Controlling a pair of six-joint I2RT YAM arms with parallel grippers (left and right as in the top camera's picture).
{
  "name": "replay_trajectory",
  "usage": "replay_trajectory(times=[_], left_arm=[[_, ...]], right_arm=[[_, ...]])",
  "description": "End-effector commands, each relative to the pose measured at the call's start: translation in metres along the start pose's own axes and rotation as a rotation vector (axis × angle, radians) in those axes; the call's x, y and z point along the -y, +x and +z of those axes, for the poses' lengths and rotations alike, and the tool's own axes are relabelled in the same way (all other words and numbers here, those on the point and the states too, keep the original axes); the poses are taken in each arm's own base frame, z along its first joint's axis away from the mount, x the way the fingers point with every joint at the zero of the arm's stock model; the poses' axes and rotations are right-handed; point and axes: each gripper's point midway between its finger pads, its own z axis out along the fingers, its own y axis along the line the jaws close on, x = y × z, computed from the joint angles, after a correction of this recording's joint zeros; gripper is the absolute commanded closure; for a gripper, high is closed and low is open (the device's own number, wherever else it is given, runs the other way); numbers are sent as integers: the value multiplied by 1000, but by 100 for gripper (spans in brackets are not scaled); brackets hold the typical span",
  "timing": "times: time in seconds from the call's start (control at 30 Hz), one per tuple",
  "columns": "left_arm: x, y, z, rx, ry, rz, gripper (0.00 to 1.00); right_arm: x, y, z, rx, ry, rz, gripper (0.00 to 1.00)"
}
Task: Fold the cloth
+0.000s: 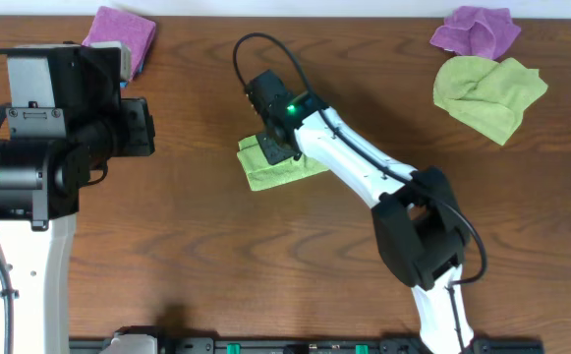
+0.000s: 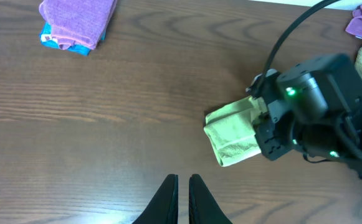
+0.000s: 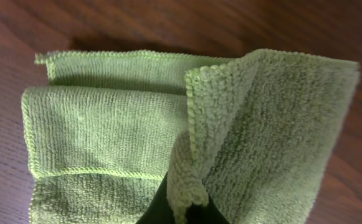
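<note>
The cloth (image 1: 273,169) is lime-green and lies folded into a small rectangle near the table's middle; it also shows in the left wrist view (image 2: 230,134). My right gripper (image 3: 182,210) sits right over it and is shut, pinching an edge. That pinched flap of the cloth (image 3: 268,124) stands lifted above the folded layers. From overhead the right wrist (image 1: 280,113) covers the cloth's upper part. My left gripper (image 2: 182,182) is shut on nothing and hovers over bare wood, well to the left of the cloth.
A folded purple cloth (image 1: 120,34) lies on something blue at the back left. At the back right are a crumpled purple cloth (image 1: 477,29) and a second lime-green cloth (image 1: 489,93). The left arm's body (image 1: 39,147) fills the left side.
</note>
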Motion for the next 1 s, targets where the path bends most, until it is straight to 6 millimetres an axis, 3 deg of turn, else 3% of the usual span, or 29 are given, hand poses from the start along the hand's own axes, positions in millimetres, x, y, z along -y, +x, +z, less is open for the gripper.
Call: replay_trajectory(times=[0.0, 0.3, 0.47, 0.5, 0.53, 0.57, 0.6, 0.77, 0.97], left_arm=[[-2, -4, -7, 23, -10, 21, 91], [-2, -4, -7, 23, -9, 21, 91], [-2, -4, -7, 24, -10, 25, 90], [-2, -4, -7, 24, -10, 29, 90], [-2, -4, -7, 24, -10, 34, 90], [-2, -4, -7, 24, -10, 39, 89], [-2, -4, -7, 24, -10, 39, 90], [-4, -5, -2, 16, -20, 38, 89], [-17, -4, 9, -11, -74, 29, 89]], right_arm=[[-10, 2, 12, -18, -8, -39, 99], [-15, 1, 31, -15, -16, -39, 98], [-40, 1, 30, -17, -140, -45, 98], [-47, 2, 29, -23, -176, -48, 91], [-58, 3, 27, -28, -224, -53, 71], [-65, 4, 25, -30, -259, -57, 58], [-74, 4, 22, -29, -299, -62, 54], [-104, 0, 3, -30, -470, -73, 48], [-96, -4, -4, -34, -480, -73, 50]])
